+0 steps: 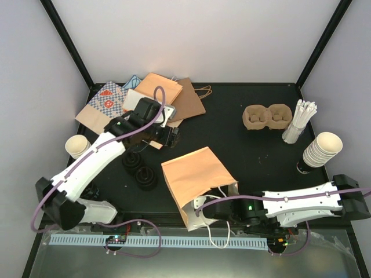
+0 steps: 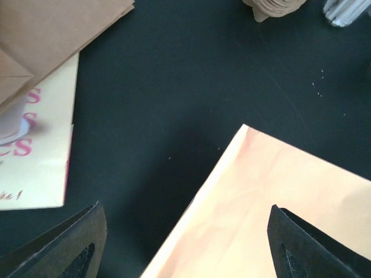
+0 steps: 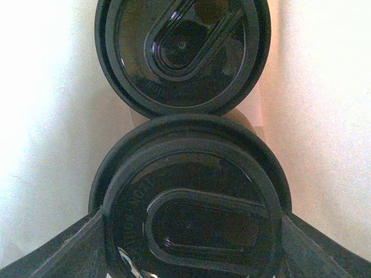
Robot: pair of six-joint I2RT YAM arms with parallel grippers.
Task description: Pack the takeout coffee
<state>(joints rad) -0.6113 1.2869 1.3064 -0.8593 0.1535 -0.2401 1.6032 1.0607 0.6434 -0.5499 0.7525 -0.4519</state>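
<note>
1. Left hand [image 2: 184, 231], at centre-left of the overhead view, hangs with its fingers wide apart and nothing between them. Beneath it lie the black surface [image 2: 174, 87] and one corner of the paper bag [image 2: 278, 197].
2. Below it in the overhead view, loose black lids [image 1: 142, 171] sit in short stacks, and a heap of flat bags [image 1: 156, 95] fills the upper left.
3. At centre the paper bag lies on its side, its mouth toward the bottom edge of the frame.
4. Right hand [image 3: 191, 243], at bottom centre of the overhead view, reaches into that mouth. In its wrist view the fingers stand on either side of the near lidded cup [image 3: 191, 214], close against it. Whether they press on it I cannot tell.
5. The far lidded cup [image 3: 182, 46] sits just beyond, at the top of that view, the two lids almost touching. Both cups are inside the bag.
6. In the upper right of the overhead view, the pulp carrier [image 1: 266, 116] rests empty on the surface, well apart from the bag, with lidless cups [image 1: 322, 149] stacked further right.
7. Judged from this, the packing is nearly done. The right hand has yet to come out of the bag, and the bag may need standing up.
</note>
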